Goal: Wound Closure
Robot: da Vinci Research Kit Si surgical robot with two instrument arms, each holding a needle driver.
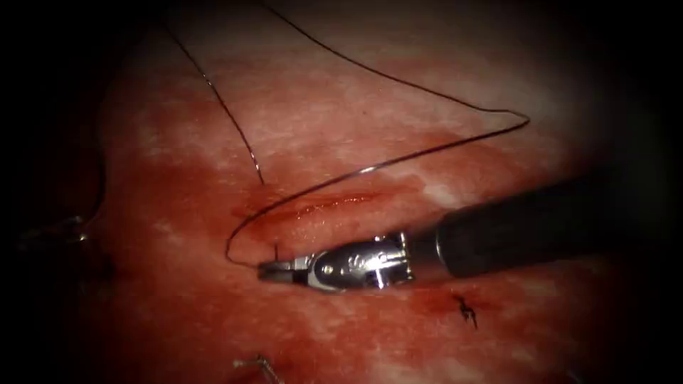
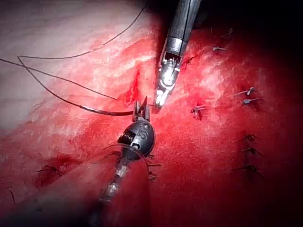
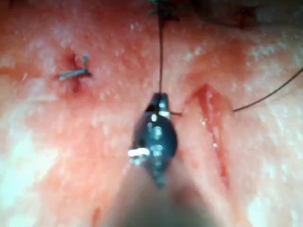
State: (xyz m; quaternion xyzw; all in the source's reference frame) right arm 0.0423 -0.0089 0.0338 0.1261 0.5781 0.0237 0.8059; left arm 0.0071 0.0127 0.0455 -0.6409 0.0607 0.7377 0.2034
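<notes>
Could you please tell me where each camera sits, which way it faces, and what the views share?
Endoscope: above and in front of the tissue, facing the cut; right claw comes in from the right, shut on thread.
Left wrist: rides the left arm, looking along its shaft at the left tool; right claw shows too.
Right wrist: rides the right arm, looking along its shaft at the right claw.
All share the cut, thread and right claw.

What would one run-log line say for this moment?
right tool: jaws shut on thread | spot: just below cut in tissue | left tool: beside cut's end
</notes>
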